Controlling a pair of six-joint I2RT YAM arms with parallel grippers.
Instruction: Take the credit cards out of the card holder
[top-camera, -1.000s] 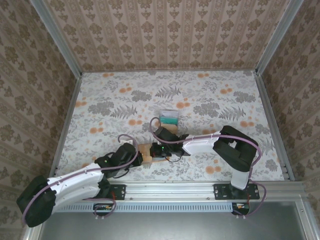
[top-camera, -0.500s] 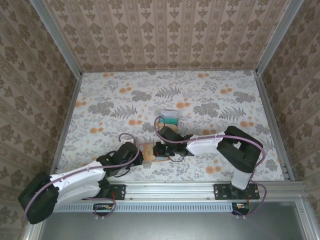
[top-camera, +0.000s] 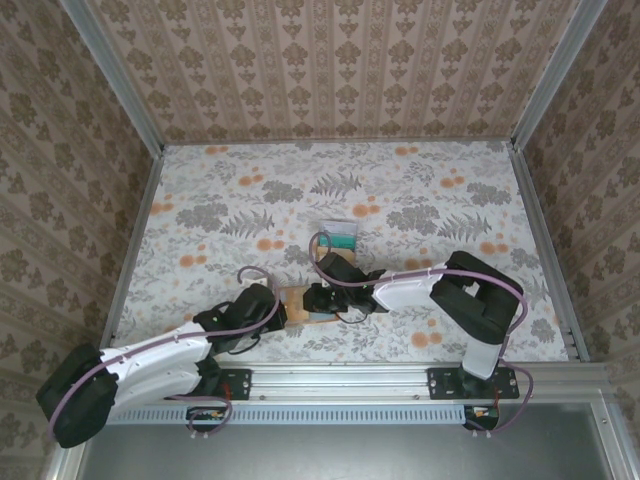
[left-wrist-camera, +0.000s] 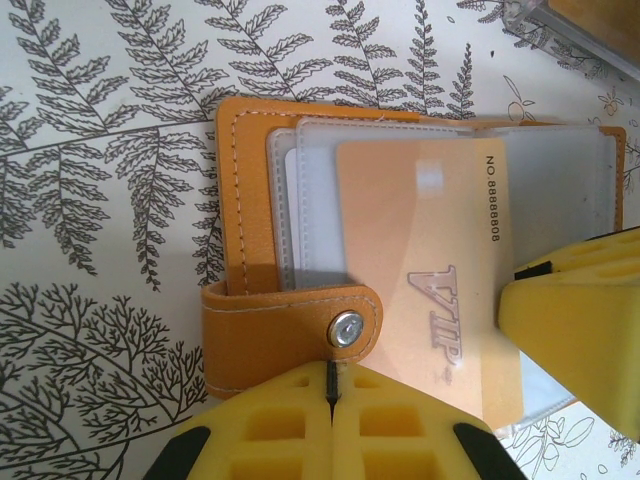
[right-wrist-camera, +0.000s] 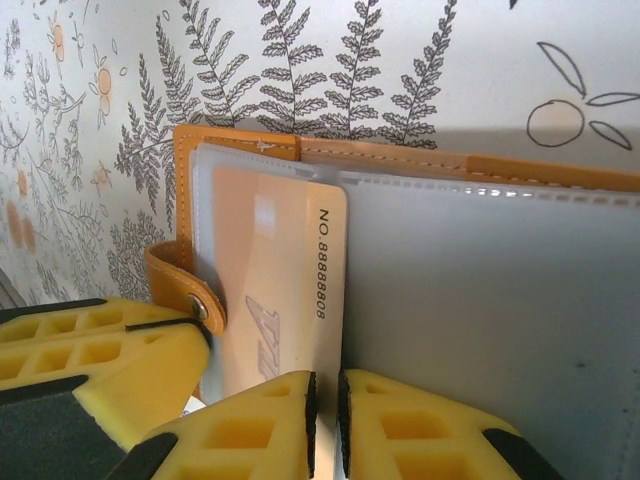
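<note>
**Drawing the tan card (left-wrist-camera: 420, 260) from its sleeve (left-wrist-camera: 560, 180)**
The card holder (left-wrist-camera: 245, 200) lies open, near centre on the tabletop (left-wrist-camera: 100, 150). Your left end effector (left-wrist-camera: 330, 385) is closed at its strap (left-wrist-camera: 290, 310). Your right end effector (right-wrist-camera: 325, 400) is narrowed at the card's edge, grip unclear. Next, pull it free.

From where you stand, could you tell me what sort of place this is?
Probably a robot test booth: wallpapered panels in aluminium framing around a floral table, left arm and right arm bolted at its near edge.
</note>
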